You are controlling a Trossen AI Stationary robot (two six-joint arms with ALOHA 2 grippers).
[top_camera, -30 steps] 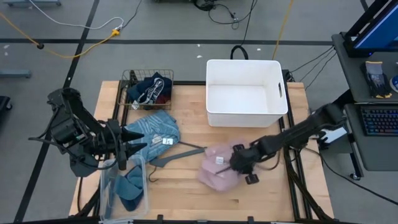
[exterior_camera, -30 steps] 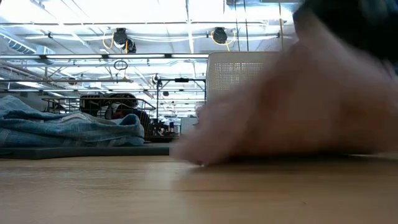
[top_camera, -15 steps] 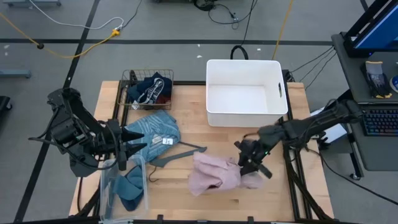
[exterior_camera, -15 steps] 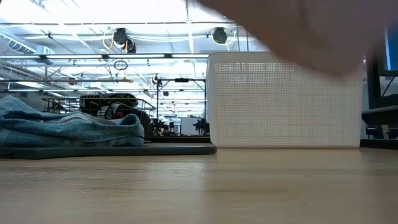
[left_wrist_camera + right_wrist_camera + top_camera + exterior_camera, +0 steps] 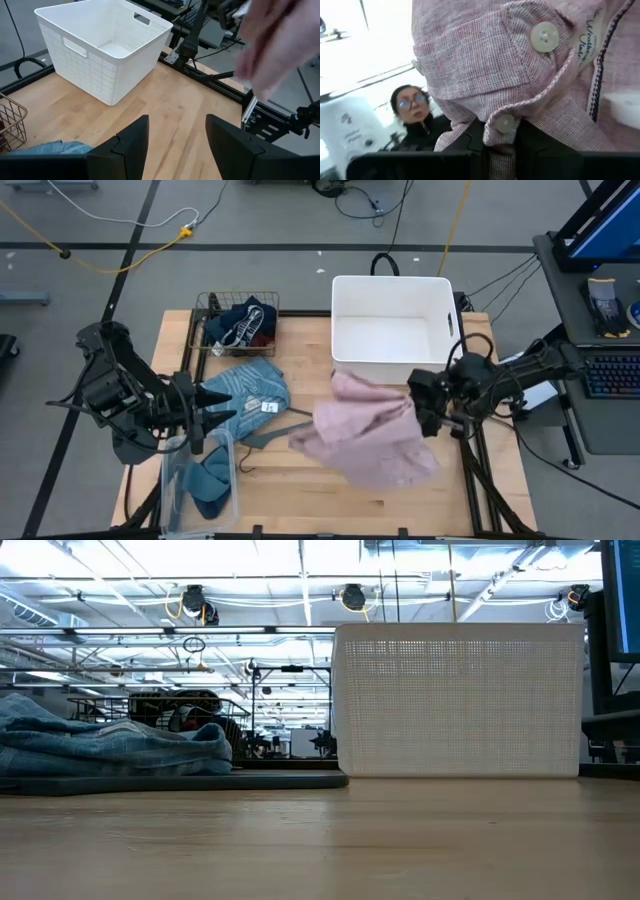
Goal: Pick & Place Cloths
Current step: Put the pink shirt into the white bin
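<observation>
My right gripper is shut on the pink checked cloth, above the table just near of the white bin. The cloth fills the right wrist view and shows blurred in the left wrist view. The light blue denim cloth lies flat on the table. Navy, maroon and black printed cloths sit in the wire basket. A teal cloth lies in the clear tub. My left gripper is open and waits above that tub. My right gripper pinches the pink checked cloth between its two fingers at a buttoned edge, just below a small button. It comes at the cloth from the table's right side. The cloth is lifted clear of the table and spreads out toward the left of the gripper.
A grey hanger lies on the table between the denim and the pink cloth. The white bin stands at the far right. The clear tub sits at the near left edge. A person shows beyond the table.
My right gripper has risen and moved toward the far right, toward the white bin, still shut on the pink cloth. The cloth has gone from a heap on the table to lifted clear and spread out, and it has left the low view.
</observation>
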